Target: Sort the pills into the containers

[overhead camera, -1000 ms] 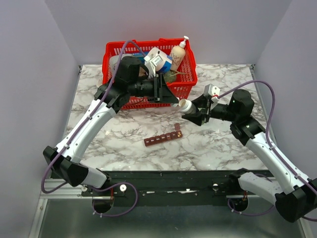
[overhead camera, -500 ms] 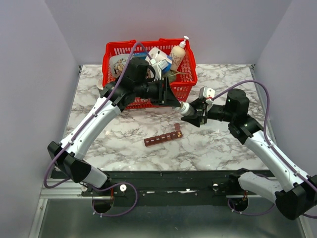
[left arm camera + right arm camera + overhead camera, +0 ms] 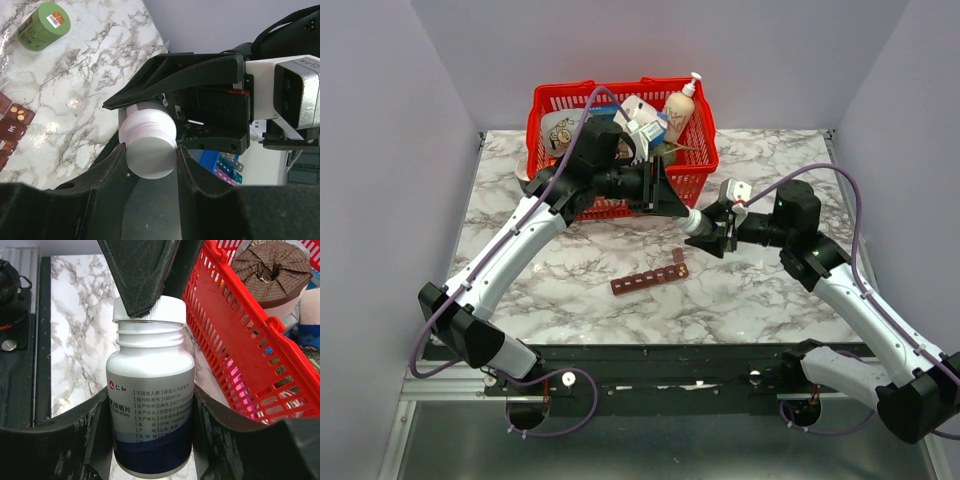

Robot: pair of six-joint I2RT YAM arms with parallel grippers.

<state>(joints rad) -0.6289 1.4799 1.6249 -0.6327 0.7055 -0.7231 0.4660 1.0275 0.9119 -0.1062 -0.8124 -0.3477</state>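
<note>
The right gripper point(image 3: 718, 234) is clamped round a white pill bottle point(image 3: 150, 390) held in the air, and the left gripper point(image 3: 678, 208) is pinched on its cap point(image 3: 150, 147). It looks like the closing step: that cap wants screwing back on next. The red pill strip point(image 3: 648, 277) lies on the worktop point(image 3: 520, 270) just below.

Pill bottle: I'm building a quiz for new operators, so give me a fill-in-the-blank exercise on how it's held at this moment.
1. The left tool is shut on the pill bottle's white ___.
2. The bottle's labelled body sits in the ___ arm's tool.
3. The mesh basket next to the bottle is coloured ___.
4. The round jar on the marble table is coloured ___.
Missing words: cap; right; red; green.
</note>
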